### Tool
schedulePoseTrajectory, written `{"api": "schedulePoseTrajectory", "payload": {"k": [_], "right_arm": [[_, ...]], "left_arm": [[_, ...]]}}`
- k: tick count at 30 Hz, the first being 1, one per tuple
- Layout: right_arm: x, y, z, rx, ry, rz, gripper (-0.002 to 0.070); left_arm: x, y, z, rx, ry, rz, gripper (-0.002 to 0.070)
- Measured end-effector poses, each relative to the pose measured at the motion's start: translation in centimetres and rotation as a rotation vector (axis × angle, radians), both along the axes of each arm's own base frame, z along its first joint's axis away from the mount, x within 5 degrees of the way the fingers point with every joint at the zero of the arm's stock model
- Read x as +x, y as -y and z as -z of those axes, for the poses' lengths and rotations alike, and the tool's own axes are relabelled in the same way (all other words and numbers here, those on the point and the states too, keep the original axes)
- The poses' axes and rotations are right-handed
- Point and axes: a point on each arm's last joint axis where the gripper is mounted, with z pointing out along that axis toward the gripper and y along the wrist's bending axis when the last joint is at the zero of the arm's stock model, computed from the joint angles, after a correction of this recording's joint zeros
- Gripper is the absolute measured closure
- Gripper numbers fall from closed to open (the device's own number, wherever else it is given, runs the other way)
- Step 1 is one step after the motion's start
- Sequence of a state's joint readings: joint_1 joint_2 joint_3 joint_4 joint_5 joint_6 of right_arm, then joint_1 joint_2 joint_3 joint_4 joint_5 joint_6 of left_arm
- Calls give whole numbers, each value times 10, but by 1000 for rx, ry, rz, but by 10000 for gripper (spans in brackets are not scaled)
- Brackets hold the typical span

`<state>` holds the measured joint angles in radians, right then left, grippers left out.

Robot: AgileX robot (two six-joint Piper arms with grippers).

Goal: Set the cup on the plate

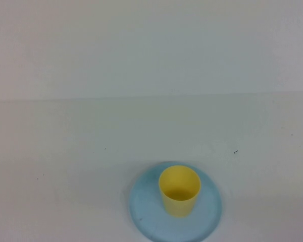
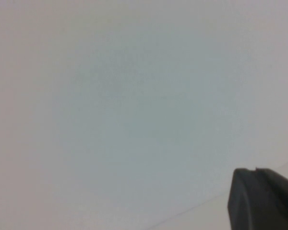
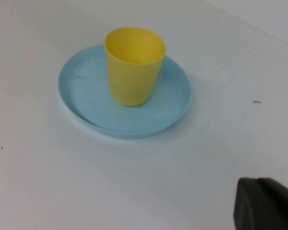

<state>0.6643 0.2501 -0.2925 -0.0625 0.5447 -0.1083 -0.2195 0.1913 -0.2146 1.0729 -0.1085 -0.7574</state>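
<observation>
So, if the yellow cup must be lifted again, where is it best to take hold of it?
Grip the cup across its upper wall just below the rim, coming from above. It stands upright and open on the plate, has no handle, and narrows toward the base, so the wider top resists slipping. The right tool sits off to the side of the plate; the left tool faces only bare table.

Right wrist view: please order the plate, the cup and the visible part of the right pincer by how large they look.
1. The plate, widest.
2. The cup, standing upright on it.
3. The right pincer: only a dark corner shows, close to the camera, so its rank is unsure.

The left pincer appears only in its own wrist view.
</observation>
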Motion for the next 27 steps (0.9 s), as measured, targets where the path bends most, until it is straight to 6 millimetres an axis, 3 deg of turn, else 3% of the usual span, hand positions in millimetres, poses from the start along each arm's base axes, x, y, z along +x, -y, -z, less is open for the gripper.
{"api": "schedulePoseTrajectory", "payload": {"k": [11,15,19,24,27], "right_arm": [[0,0,0,2,-5,0,675],[0,0,0,3,-6,-1,675],[0,0,0,3,-6,-1,675],[0,0,1,-1,-11,0,675],[-1,0,2,-6,-17,0,675]], "left_arm": [[-2,3,-7,-198,19,33,675],[0,-1,-4,-359,-12,19,675],[5,-12,17,-480,-123,-106,675],[4,-13,47,-282,-158,-156,675],[1,-14,70,-265,-199,-163,675]]}}
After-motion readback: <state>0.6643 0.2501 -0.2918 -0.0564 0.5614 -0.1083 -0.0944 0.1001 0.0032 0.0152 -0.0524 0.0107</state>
